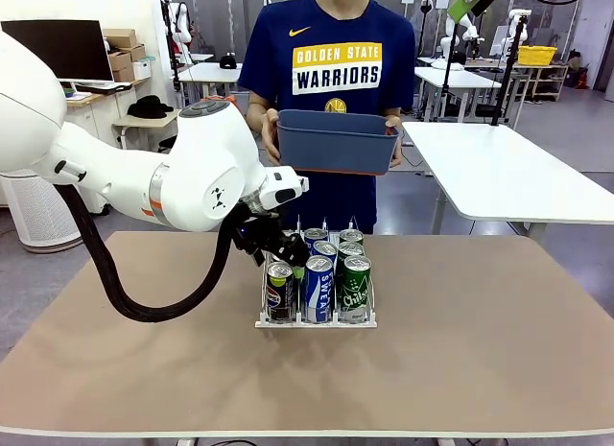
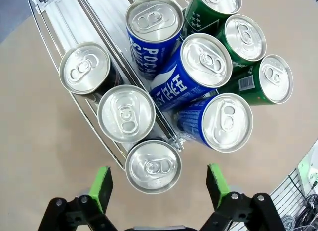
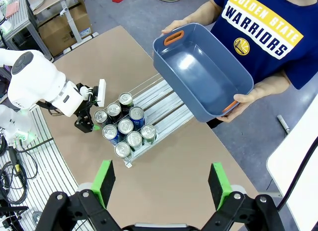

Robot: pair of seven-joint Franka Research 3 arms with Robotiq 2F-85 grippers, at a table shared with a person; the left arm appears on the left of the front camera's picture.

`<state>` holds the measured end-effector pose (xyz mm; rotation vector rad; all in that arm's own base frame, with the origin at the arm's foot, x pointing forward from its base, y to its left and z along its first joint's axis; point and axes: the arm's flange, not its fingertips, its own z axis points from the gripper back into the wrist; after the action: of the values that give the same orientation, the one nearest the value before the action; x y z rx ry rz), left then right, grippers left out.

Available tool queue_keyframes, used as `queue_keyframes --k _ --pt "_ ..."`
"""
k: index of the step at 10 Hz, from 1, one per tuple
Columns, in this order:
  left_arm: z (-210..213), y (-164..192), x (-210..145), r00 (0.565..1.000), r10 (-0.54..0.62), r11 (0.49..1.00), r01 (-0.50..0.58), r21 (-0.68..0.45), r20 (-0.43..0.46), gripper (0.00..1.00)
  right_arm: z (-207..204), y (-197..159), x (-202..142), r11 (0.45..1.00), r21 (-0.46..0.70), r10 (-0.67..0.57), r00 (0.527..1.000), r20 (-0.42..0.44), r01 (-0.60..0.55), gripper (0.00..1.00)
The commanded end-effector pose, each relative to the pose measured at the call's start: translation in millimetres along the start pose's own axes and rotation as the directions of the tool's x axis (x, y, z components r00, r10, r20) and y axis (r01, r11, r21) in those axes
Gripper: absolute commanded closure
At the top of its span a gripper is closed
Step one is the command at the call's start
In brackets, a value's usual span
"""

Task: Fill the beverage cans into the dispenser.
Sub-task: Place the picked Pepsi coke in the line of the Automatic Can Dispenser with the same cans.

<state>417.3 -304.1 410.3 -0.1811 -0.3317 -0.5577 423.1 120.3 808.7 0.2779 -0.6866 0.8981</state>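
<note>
Cans [image 1: 318,278]: nine upright, filling the dispenser [image 1: 316,320] at table centre; rigid, smooth, likely slippery; grasp mid-wall.
Left gripper [image 2: 158,185]: jaws wide, empty, above nearest can [image 2: 153,166].
Right gripper [image 3: 161,182]: jaws wide, empty, high above table.

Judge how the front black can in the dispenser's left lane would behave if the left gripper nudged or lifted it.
The black can is tall and slim, so a push near its top would probably tip it, though the dispenser dividers should limit that. Its smooth round wall looks slippery for the open left gripper. On its side, it would likely roll.
</note>
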Motion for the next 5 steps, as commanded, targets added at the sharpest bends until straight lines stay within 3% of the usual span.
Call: queue_keyframes --k 1,5 --pt "0.1 2.1 1.0 1.000 -0.001 1.000 0.001 0.001 -0.004 0.00 -0.4 0.5 -0.7 1.000 0.004 0.000 1.000 0.000 0.000 0.00" --pt "0.1 2.1 1.0 1.000 -0.001 1.000 0.001 0.001 -0.004 0.00 -0.4 0.5 -0.7 1.000 0.004 0.000 1.000 0.000 0.000 0.00"
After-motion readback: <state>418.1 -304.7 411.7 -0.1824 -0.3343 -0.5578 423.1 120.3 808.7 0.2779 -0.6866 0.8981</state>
